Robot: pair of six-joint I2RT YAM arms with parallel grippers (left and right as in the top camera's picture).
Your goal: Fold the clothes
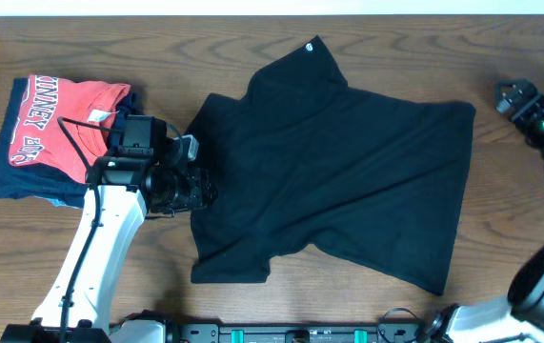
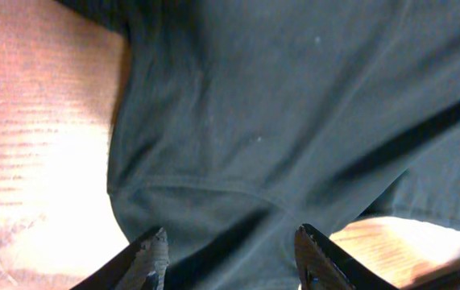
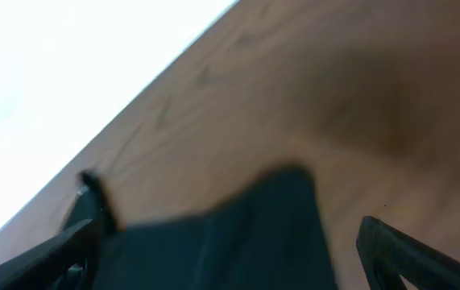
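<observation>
Fingers of left gripper (image 2: 230, 246): spread apart, gripping nothing, poised low over the black T-shirt (image 1: 338, 181) at its left edge.
Fingers of right gripper (image 3: 228, 234): spread apart, empty.
Risk: closing may pinch only one layer, or drag the cloth and deepen wrinkles, because only one side is covered.
Shirt and fingers: it lies rumpled and slanted across the table (image 1: 510, 219), near a red T-shirt (image 1: 62, 119). One corner sits just ahead of the right fingers.
</observation>
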